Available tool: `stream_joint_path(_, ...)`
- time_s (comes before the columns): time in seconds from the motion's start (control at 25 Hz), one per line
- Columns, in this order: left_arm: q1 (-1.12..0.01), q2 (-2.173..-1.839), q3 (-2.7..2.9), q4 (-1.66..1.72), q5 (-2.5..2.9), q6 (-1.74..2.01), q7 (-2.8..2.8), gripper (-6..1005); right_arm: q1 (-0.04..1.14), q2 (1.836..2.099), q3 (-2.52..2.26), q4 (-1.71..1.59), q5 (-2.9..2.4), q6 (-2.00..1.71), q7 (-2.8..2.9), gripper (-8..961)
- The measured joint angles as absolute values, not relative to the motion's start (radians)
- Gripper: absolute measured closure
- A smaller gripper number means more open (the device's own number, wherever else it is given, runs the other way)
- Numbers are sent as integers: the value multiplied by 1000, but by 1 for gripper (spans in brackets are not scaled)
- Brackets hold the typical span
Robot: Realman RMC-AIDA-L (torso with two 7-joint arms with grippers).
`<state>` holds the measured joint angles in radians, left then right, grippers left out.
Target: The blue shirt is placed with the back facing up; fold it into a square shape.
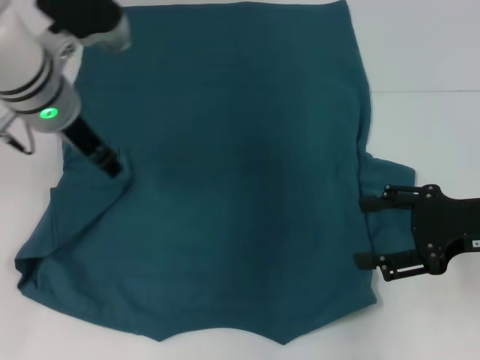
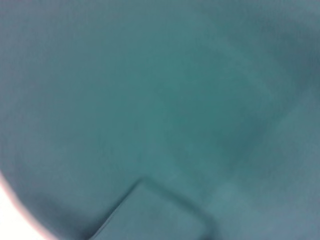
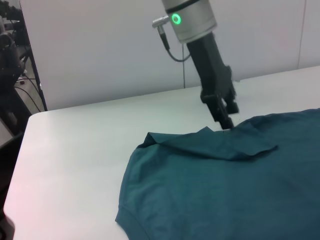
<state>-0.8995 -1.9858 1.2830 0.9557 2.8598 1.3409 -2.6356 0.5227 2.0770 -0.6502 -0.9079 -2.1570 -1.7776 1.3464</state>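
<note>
One soft teal blue shirt [image 1: 240, 187] lies flat on our white table [image 1: 427, 60]; left gripper [image 1: 112, 166] is above its rumpled left sleeve, right gripper [image 1: 365, 232] spread at its right edge.

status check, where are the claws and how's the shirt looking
Left claw above the blue shirt at its left sleeve. Right claw open at its right edge. Shirt flat, unfolded. Nothing in the way.

The blue shirt [image 1: 240, 180] stops just inside the head view's top edge, so its far hem is in sight; the left gripper [image 1: 112, 169] has its tip above the cloth, fingers showing; the left wrist view is only a teal blur of fabric; the right gripper [image 1: 367, 232] lies partly past the head view's right edge
</note>
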Motion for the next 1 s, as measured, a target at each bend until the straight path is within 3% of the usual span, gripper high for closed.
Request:
stream_joint_path(0.12, -862, -1961, 1270, 951, 2861, 1329, -2615, 536, 521, 2077, -649, -908, -2156, -1777, 1347, 7)
stream_joint_path(0.52, -837, -1955, 1237, 842, 2861, 1230, -2539, 108, 530, 2082, -649, -912, -2155, -1777, 1347, 7)
stream_joint_path(0.76, -837, -1954, 1251, 774, 2862, 1158, -2530, 63, 529, 2084, -651, -910, -2155, -1764, 1347, 6)
stream_joint_path(1.0, -841, -1954, 1285, 715, 2862, 1119, -2515, 124, 530, 2085, -648, -910, -2154, -1752, 1350, 6)
